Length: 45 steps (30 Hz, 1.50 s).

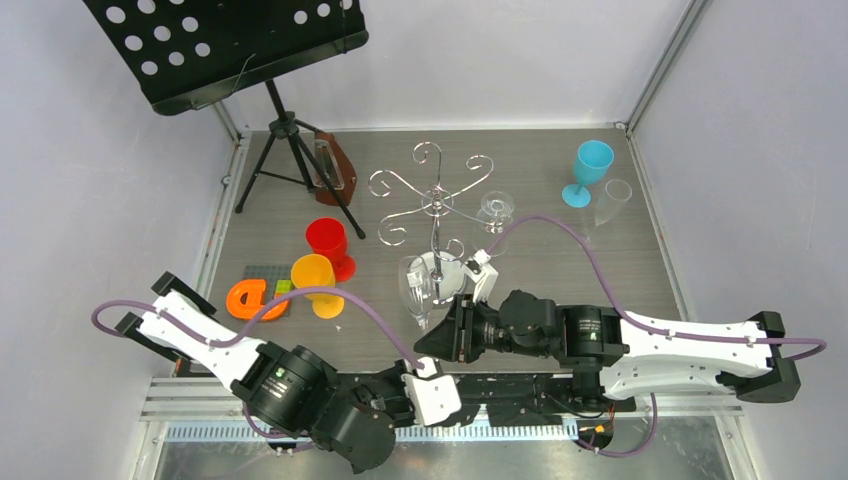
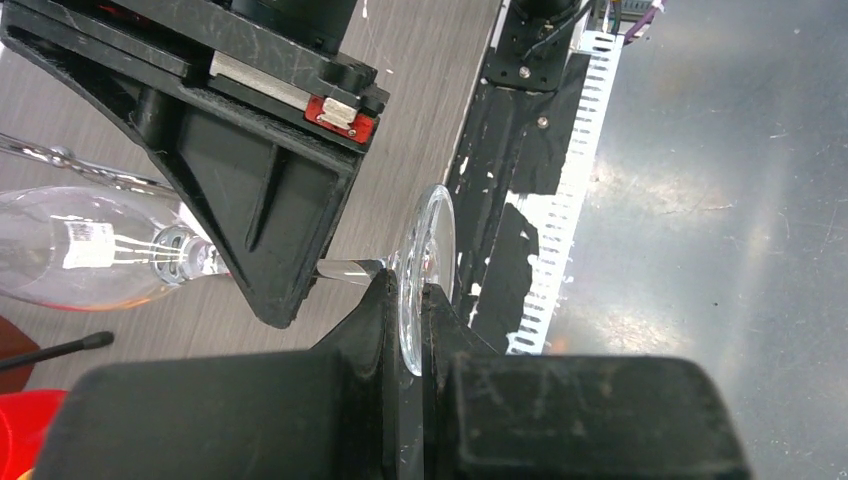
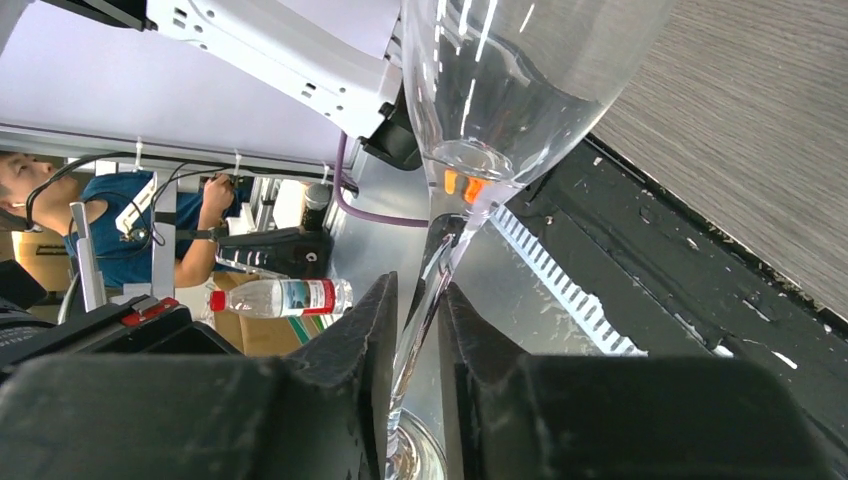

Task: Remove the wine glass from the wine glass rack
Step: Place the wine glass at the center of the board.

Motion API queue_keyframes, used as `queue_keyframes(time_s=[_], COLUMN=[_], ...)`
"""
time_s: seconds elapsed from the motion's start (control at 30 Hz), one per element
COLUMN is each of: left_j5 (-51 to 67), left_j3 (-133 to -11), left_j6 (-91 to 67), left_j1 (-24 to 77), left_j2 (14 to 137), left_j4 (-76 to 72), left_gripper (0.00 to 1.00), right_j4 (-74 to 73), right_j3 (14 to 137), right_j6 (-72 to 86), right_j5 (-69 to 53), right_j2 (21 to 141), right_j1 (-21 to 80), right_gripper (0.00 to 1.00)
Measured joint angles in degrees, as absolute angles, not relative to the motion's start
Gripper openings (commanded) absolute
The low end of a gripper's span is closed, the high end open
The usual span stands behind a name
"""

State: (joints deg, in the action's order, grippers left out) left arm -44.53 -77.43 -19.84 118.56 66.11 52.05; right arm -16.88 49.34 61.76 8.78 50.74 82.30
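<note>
The clear wine glass point(image 1: 415, 283) is off the rack, tilted, with its bowl toward the table and its foot toward the arm bases. My left gripper point(image 2: 410, 300) is shut on the rim of the glass's round foot point(image 2: 425, 245). My right gripper point(image 3: 415, 300) is closing round the thin stem point(image 3: 440, 255), just below the bowl point(image 3: 510, 80). From above, the right gripper point(image 1: 436, 338) sits just above the left gripper point(image 1: 430, 368). The chrome wine glass rack point(image 1: 436, 195) stands behind, with another clear glass point(image 1: 496, 208) at its right arm.
A black music stand point(image 1: 230, 50) on a tripod stands at the back left, next to a brown holder point(image 1: 336, 168). Red point(image 1: 328, 243) and orange point(image 1: 314, 284) cups and an orange ring point(image 1: 248, 298) sit to the left. A blue goblet point(image 1: 590, 170) and a clear glass point(image 1: 612, 202) are at the back right.
</note>
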Motion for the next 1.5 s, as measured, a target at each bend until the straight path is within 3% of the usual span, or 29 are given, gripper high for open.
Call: queue_keyframes(time_s=[0.13, 0.33, 0.43, 0.57, 0.7, 0.87, 1.27, 1.4, 1.5], left_j5=[-44.3, -44.9, -44.9, -44.4, -43.6, -43.2, -34.8, -31.9, -29.4], left_j3=[-75.3, -73.2, -71.6, -69.4, -67.7, -65.2, -54.2, -52.8, -51.2], left_j6=[-21.0, -21.6, -22.1, -23.3, -24.8, -25.8, -27.1, -27.9, -28.6], left_j1=[118.6, 118.7, 118.8, 118.8, 118.8, 118.6, 108.4, 104.7, 101.6], left_j2=[66.1, 65.8, 65.1, 63.5, 61.8, 59.4, 49.6, 47.5, 45.3], left_j4=[51.9, 50.3, 49.2, 47.8, 47.1, 45.5, 37.7, 35.9, 34.2], left_gripper=[0.0, 0.0, 0.11, 0.41, 0.58, 0.7, 0.86, 0.99, 1.0], right_j4=[-15.2, -14.9, -15.0, -15.0, -15.2, -16.5, -23.7, -26.3, -28.2], right_j3=[47.4, 46.7, 46.3, 46.1, 45.6, 45.2, 45.2, 45.2, 45.5], right_j6=[63.8, 65.5, 65.6, 64.6, 62.8, 59.1, 37.4, 29.5, 23.9], right_j5=[8.9, 9.3, 9.4, 9.3, 9.4, 10.2, 14.9, 16.2, 17.1], right_j2=[50.8, 50.9, 51.0, 51.0, 50.7, 49.7, 48.3, 49.4, 49.6], right_j1=[82.4, 82.3, 82.4, 82.5, 82.7, 82.8, 82.8, 82.8, 82.8], right_gripper=[0.07, 0.06, 0.06, 0.06, 0.06, 0.06, 0.06, 0.06, 0.06])
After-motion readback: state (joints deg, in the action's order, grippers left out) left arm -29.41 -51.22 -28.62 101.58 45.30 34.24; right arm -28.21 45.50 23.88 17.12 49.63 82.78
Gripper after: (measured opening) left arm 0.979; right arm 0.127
